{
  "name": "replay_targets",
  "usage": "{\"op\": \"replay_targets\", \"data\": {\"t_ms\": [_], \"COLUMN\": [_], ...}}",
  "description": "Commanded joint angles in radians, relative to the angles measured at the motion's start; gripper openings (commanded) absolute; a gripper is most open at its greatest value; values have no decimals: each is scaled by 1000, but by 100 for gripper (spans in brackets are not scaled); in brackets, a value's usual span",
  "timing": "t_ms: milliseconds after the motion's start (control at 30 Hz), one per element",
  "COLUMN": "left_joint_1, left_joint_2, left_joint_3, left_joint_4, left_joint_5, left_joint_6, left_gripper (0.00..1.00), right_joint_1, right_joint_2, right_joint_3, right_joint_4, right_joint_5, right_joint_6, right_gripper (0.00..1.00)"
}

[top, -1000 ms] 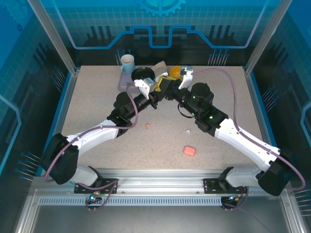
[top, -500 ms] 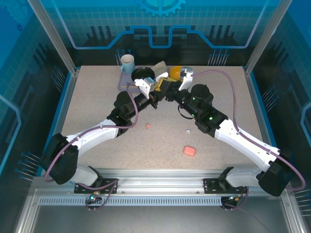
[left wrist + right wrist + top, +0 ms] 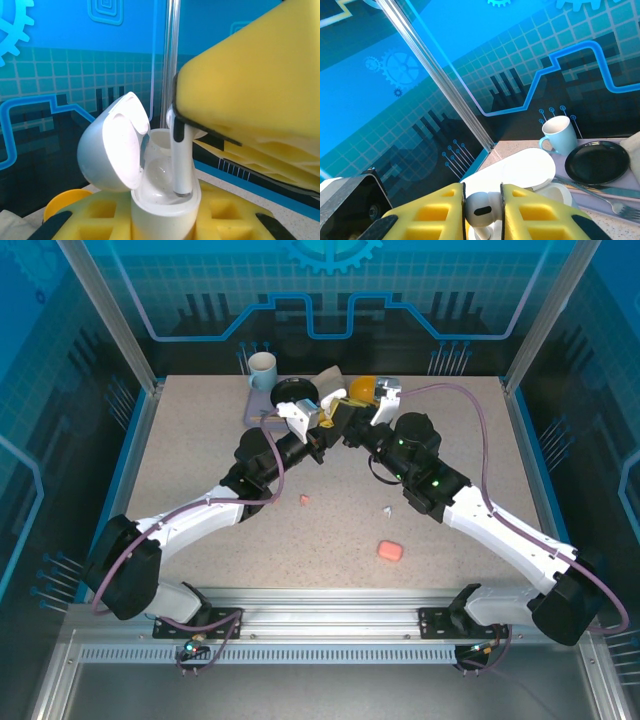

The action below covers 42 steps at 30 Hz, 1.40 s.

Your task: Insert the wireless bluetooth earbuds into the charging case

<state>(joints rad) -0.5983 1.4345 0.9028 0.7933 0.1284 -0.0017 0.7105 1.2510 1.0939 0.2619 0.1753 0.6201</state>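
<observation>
Alignment of stem and socket governs the coming move. Left claw is pressed onto the base of the white charging case, holding it upright with its lid swung open. Right claw pinches the held white earbud by its head, with the long axis near vertical, the stem pointing down and its tip just above one well of the case. The case lies directly beneath the right claw, so the remaining travel is judged to be straight down along the stem. A loose pink earbud, a loose white earbud and a pink case lie on the counter, well apart from both claws.
</observation>
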Motion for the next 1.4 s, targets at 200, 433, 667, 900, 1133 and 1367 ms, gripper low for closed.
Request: {"op": "replay_targets", "data": {"t_ms": [200, 433, 667, 900, 1133, 1367], "left_joint_1": [7, 7, 8, 7, 7, 7], "left_joint_2": [-16, -19, -20, -17, -16, -16], "left_joint_3": [47, 50, 65, 73, 77, 73], "left_joint_4": [26, 24, 5, 3, -7, -4], "left_joint_5": [25, 15, -4, -12, -14, -15], "left_joint_6": [-10, -6, -7, -6, -4, -7], "left_gripper": [0, 0, 0, 0, 0, 0], "right_joint_1": [-12, -6, 11, 25, 34, 34], "right_joint_2": [17, 15, -12, -15, -14, -6], "right_joint_3": [8, -1, -24, -28, -22, -8], "right_joint_4": [28, 21, -13, -27, -38, -44], "right_joint_5": [-15, -28, -33, -36, -34, -26], "right_joint_6": [-1, -30, -78, -97, -112, -115], "right_gripper": [21, 20, 20, 20, 26, 32]}}
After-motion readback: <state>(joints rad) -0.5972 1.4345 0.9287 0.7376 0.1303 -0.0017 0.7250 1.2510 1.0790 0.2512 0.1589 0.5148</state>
